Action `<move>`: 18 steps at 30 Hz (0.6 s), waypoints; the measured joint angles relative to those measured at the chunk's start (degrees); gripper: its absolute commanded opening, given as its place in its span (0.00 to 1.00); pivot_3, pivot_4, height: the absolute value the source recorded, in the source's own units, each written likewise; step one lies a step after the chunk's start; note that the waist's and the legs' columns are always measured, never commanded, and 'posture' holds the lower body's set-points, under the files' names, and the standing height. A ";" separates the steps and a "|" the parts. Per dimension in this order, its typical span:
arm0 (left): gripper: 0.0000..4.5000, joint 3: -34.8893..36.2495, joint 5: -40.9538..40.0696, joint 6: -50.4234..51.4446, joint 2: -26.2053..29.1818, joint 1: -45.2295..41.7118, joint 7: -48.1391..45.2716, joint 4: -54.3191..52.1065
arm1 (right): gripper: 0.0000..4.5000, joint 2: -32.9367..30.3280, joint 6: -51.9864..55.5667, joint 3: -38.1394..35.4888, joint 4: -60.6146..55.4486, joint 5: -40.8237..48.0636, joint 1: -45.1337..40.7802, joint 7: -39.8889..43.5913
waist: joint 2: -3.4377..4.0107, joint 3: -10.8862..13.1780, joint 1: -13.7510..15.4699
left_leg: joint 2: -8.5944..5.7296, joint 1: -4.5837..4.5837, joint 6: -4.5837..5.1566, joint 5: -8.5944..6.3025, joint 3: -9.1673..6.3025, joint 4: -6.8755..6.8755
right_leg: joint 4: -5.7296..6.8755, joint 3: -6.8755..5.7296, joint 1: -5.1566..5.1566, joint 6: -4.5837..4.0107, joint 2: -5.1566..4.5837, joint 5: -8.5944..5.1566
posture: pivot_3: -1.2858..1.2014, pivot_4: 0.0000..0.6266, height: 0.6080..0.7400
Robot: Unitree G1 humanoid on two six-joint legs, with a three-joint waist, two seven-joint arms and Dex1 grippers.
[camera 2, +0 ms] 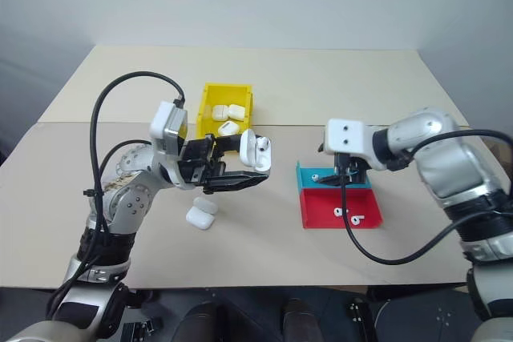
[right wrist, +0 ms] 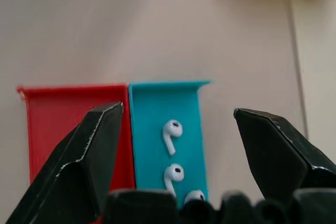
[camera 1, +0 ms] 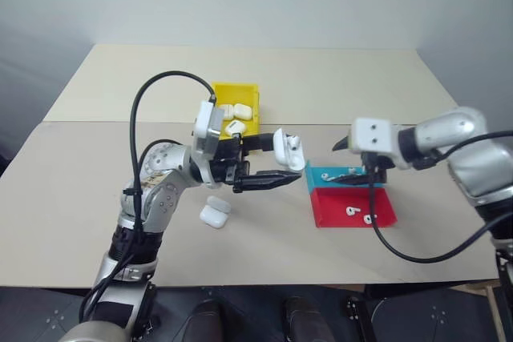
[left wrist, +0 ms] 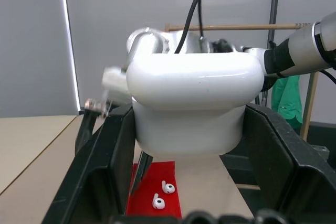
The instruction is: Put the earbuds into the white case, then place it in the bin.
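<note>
While the white case [camera 1: 287, 150] is clamped open-lidded by the left gripper [camera 1: 276, 162], the right gripper [right wrist: 178, 129], its jaws spread empty, is poised over the earbuds [right wrist: 170, 136]; these are judged light, slippery and best pinched across the stem.

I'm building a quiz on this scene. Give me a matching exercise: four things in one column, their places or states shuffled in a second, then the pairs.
Things:
1. open white case
2. closed white case
3. yellow bin
4. right claw

Places or states:
A. lying on the table, near the left arm
B. open, above the teal half of the tray, where earbuds lie
C. clamped in the left claw, lid up
D. holds several white cases

Pairs: 1-C, 2-A, 3-D, 4-B
</note>
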 measured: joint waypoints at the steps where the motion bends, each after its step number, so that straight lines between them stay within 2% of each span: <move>1: 0.62 -0.04 0.07 -0.20 -0.24 0.07 0.20 -0.03 | 0.62 0.87 -1.67 1.08 1.99 -1.60 -1.03 0.71 | 0.01 0.01 0.08 | 0.00 -0.01 0.00 0.00 -0.01 0.00 | 0.00 -0.01 0.00 0.00 0.00 0.00 | 0.52 0.24 1.00; 2: 0.62 -0.09 0.11 -0.26 -0.34 0.17 0.44 -0.06 | 0.55 1.96 -3.59 2.00 4.60 -3.46 -2.20 1.41 | 0.01 0.01 0.10 | 0.01 0.00 0.00 0.00 -0.01 0.00 | -0.01 -0.01 0.00 0.00 0.00 0.00 | 0.52 0.24 1.00; 7: 0.62 -0.02 0.12 -0.30 0.05 1.19 0.60 -0.52 | 0.55 7.16 -12.61 5.89 18.18 -12.52 -7.98 1.75 | 0.02 0.01 0.11 | 0.01 0.00 -0.01 0.00 0.02 0.00 | -0.02 -0.01 0.00 0.00 -0.02 0.00 | 0.52 0.24 1.00; 18: 0.62 0.29 0.09 -0.28 0.76 3.09 1.87 -1.99 | 0.55 14.60 -23.94 6.88 36.07 -19.23 -13.91 5.88 | 0.03 0.02 -0.02 | 0.01 0.04 -0.03 0.02 0.06 0.00 | 0.03 -0.01 0.02 0.00 -0.02 0.00 | 0.52 0.24 1.00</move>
